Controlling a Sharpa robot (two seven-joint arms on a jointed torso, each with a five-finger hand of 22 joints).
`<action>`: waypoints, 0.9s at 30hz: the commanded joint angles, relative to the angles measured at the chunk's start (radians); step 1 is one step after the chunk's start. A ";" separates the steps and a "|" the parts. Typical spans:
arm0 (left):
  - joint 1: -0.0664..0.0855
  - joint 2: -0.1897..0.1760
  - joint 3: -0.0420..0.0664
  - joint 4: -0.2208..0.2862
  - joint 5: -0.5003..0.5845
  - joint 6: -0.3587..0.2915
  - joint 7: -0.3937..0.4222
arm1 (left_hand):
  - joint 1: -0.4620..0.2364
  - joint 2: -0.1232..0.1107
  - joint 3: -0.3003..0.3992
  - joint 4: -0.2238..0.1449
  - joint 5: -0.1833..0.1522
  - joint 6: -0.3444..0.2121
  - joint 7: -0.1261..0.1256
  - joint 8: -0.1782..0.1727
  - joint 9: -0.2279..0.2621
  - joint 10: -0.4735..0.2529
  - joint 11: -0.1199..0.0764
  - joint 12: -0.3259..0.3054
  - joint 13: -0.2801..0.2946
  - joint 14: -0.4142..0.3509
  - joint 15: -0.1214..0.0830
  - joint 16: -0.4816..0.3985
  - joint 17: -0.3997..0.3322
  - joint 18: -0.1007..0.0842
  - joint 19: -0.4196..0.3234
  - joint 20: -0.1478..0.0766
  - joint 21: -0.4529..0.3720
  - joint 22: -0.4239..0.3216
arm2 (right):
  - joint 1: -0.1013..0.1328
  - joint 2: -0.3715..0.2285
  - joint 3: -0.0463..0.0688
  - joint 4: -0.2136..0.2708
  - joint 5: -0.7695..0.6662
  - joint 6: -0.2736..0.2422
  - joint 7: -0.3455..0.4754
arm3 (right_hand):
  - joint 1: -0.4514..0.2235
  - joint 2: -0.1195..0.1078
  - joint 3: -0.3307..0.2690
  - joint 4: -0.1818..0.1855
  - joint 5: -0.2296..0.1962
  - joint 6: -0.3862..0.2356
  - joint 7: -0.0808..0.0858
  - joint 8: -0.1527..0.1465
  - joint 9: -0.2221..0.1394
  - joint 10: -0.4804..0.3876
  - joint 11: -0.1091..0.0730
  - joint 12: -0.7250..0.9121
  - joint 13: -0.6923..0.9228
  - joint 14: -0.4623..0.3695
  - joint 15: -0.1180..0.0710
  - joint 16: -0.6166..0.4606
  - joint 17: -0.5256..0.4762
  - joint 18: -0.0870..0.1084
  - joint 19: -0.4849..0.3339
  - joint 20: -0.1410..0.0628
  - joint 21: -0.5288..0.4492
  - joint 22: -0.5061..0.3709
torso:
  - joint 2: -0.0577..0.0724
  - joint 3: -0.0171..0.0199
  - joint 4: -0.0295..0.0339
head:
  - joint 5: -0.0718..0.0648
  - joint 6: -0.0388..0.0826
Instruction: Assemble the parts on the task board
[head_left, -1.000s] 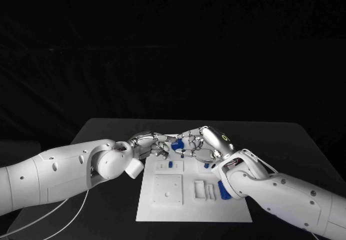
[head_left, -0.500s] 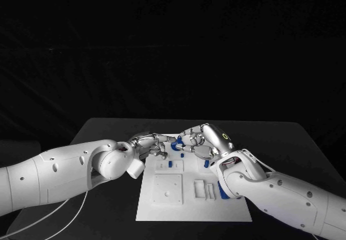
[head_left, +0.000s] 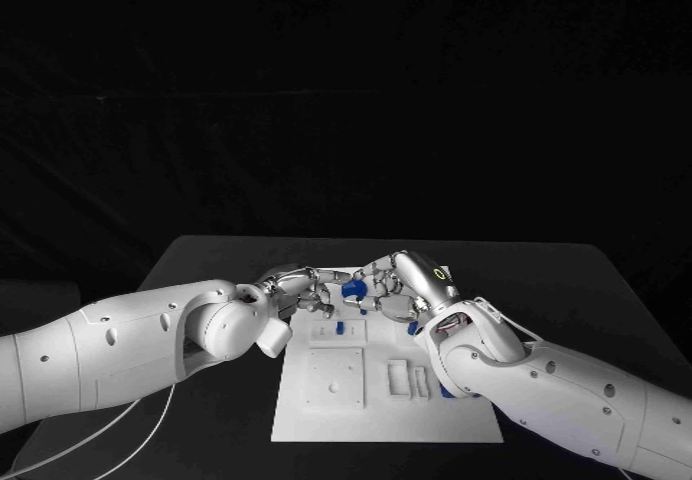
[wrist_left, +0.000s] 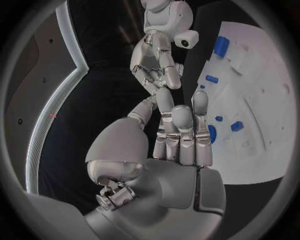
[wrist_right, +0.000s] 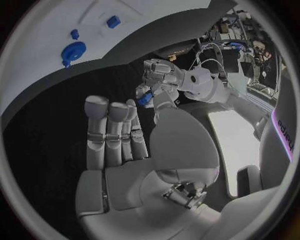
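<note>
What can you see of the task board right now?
The board is a flat white rectangular plate, plastic by its look, lying on the black table. Its surface has raised white blocks and recessed slots. Small blue parts stand in it near the far end, and the right wrist view shows a blue ring on it. Both hands, left and right, meet above its far edge; the right arm covers its right side.
</note>
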 joint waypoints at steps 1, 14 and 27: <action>0.001 0.003 0.000 0.004 -0.007 -0.029 -0.005 | -0.003 0.009 0.007 -0.001 -0.007 0.092 -0.058 0.006 -0.002 -0.003 -0.013 0.005 0.001 0.005 -0.005 0.004 0.000 -0.015 0.001 -0.002 0.005 -0.001 | 0.000 0.005 0.000 0.002 -0.039 0.034 -0.038 | 0.001 -0.013 -0.001 0.007 0.008 0.008 0.001 -0.003 0.002 -0.003 -0.003 0.001 0.002 0.000 -0.002 0.003 0.001 -0.002 0.054 -0.006 0.006 0.059 | 0.000 0.0000 0.0004 | 0.000 0.000; 0.001 0.008 0.000 0.007 -0.037 -0.027 -0.020 | -0.001 0.017 0.007 -0.006 -0.025 0.089 -0.056 0.006 -0.011 -0.006 -0.012 0.006 0.000 0.004 -0.004 0.003 -0.003 -0.015 -0.002 -0.001 0.012 -0.008 | 0.000 0.021 0.000 0.007 -0.069 0.002 -0.122 | -0.005 -0.008 0.032 0.036 -0.006 0.022 -0.004 -0.004 0.006 0.008 -0.007 0.004 0.004 0.006 -0.005 0.006 0.004 -0.003 0.056 -0.009 0.014 0.059 | 0.000 0.0004 0.0011 | 0.000 -0.001; 0.001 0.009 0.000 0.007 -0.044 -0.012 -0.028 | 0.001 0.022 0.007 -0.008 -0.033 0.087 -0.055 0.006 -0.017 -0.009 -0.011 0.006 0.000 0.002 -0.004 0.002 -0.004 -0.014 -0.005 0.000 0.016 -0.013 | 0.000 0.030 0.000 0.007 -0.076 -0.003 -0.152 | -0.007 -0.004 0.049 0.035 -0.004 0.070 -0.021 -0.003 0.034 0.023 -0.018 0.009 0.014 0.012 -0.013 0.013 0.012 -0.013 0.057 -0.017 0.043 0.062 | 0.000 0.0001 0.0001 | 0.000 0.001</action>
